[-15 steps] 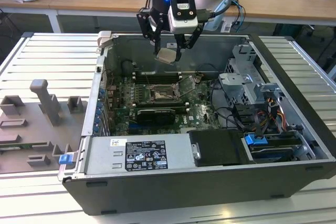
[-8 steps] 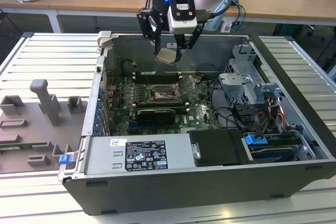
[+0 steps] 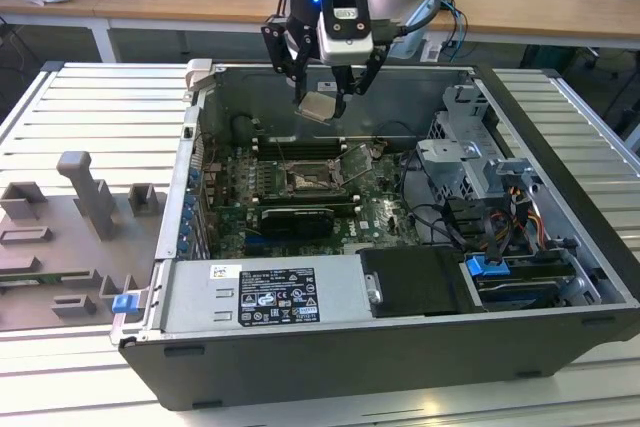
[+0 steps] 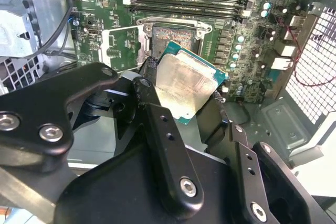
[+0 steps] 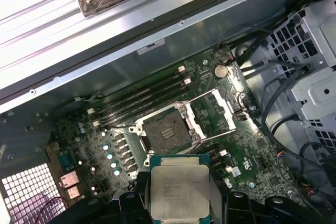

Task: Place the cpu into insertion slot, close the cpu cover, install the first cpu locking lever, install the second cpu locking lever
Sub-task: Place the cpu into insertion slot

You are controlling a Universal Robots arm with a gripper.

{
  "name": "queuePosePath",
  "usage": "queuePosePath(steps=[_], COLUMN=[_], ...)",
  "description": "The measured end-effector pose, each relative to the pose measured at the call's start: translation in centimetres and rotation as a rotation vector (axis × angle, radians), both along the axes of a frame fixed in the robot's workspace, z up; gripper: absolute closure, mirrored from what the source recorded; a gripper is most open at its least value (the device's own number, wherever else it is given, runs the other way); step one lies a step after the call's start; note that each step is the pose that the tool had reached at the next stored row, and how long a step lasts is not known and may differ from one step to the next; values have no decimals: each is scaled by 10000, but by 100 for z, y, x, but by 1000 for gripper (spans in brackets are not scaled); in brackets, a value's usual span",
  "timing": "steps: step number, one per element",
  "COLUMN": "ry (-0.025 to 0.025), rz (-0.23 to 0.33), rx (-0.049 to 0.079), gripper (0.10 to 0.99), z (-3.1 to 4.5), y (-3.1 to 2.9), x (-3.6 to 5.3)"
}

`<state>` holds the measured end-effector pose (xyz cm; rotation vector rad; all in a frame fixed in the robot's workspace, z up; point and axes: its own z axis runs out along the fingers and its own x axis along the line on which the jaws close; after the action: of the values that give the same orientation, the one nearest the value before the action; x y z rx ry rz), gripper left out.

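My gripper (image 3: 320, 99) hangs over the open computer case, shut on the cpu (image 3: 318, 106), a thin square chip with a pale metal face. Both wrist views show the cpu (image 4: 189, 82) (image 5: 179, 187) clamped by its edges between the black fingers (image 4: 149, 74), tilted in the exterior view. Below it and apart from it, the insertion slot (image 5: 165, 132) (image 4: 176, 38) (image 3: 303, 181) lies bare on the green board, its dark centre showing. The cpu cover (image 5: 230, 114) (image 4: 106, 51) (image 3: 356, 161) is flipped open beside the slot.
Long black memory slots (image 5: 142, 98) run behind the socket. A black graphics card (image 3: 297, 217) lies in front of it. A drive cage with cables (image 3: 480, 172) fills the exterior view's right. A grey fixture tray (image 3: 60, 237) sits outside the case on the left.
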<state>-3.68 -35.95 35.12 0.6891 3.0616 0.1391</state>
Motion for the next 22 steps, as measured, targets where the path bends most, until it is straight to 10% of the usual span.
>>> queuePosePath(steps=[22], ry=[-1], rz=[-647], rx=[0], gripper=[545], z=[-18], y=[0], x=[0])
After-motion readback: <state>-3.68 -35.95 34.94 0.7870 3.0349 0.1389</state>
